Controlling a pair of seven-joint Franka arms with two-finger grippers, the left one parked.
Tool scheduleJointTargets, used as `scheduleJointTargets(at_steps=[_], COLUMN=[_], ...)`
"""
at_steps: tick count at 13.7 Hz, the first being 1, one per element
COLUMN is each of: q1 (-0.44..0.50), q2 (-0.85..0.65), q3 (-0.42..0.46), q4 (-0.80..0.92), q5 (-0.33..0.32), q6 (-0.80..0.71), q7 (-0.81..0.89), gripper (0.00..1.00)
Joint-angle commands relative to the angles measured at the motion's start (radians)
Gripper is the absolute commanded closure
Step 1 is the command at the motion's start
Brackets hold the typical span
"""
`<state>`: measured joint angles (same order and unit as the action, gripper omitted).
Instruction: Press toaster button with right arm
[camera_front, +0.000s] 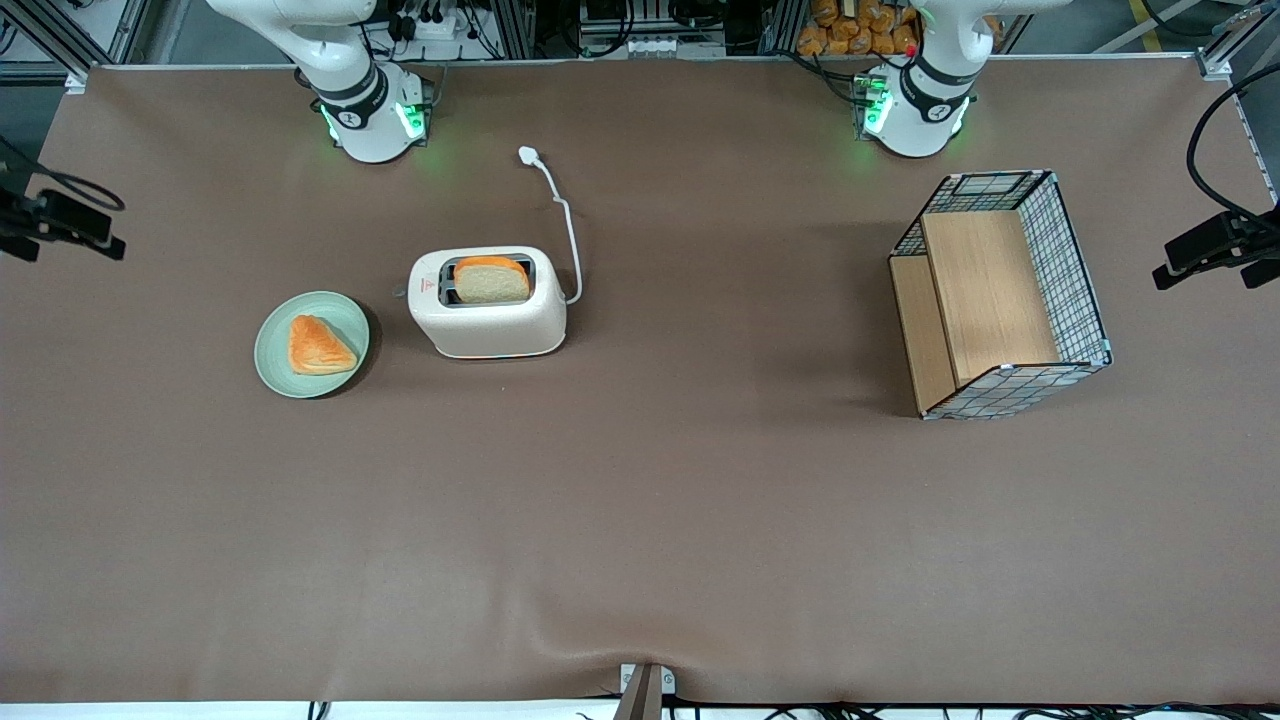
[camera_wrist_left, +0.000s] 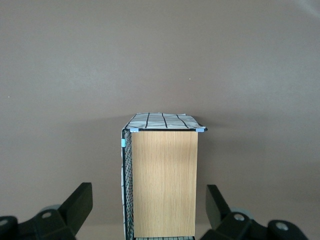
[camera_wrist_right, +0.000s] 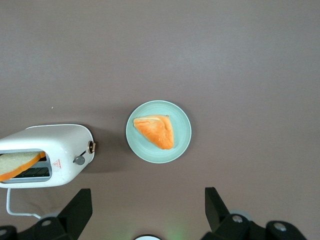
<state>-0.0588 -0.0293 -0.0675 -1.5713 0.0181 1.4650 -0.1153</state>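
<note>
The cream-white toaster stands on the brown table with a slice of bread in one slot; it also shows in the right wrist view. The toaster button is a small grey knob on its narrow end, the end that faces the green plate; in the front view the button barely sticks out. My right arm's base shows in the front view, and its gripper is at the left edge of that view. In the wrist view the gripper is open and empty, high above the table, apart from the toaster.
A green plate with an orange pastry lies beside the toaster's button end. The white cord and plug run from the toaster toward the arm bases. A wire-and-wood basket stands toward the parked arm's end.
</note>
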Motion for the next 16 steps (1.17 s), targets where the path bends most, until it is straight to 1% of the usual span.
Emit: scheduleJointTargets(at_steps=[1, 2, 3, 7, 9, 13, 14, 16], q1=[0.014, 0.036, 0.045, 0.027, 0.027, 0.027, 0.042, 0.043], q2=[-0.026, -0.026, -0.027, -0.014, -0.008, -0.008, -0.005, -0.004], q3=[-0.024, -0.047, -0.052, -0.043, -0.043, -0.015, -0.017, -0.015], q4=[-0.032, -0.029, -0.026, 0.013, 0.025, 0.057, 0.059, 0.057], q5=[0.002, 0.003, 0.003, 0.005, 0.019, 0.008, 0.000, -0.001], q6=[-0.008, -0.037, -0.052, -0.072, -0.104, -0.094, -0.092, -0.068], q7=[0.066, 0.098, 0.111, 0.118, 0.138, 0.126, 0.126, 0.126], gripper=[0.00, 0.00, 0.00, 0.00, 0.00, 0.00, 0.00, 0.00])
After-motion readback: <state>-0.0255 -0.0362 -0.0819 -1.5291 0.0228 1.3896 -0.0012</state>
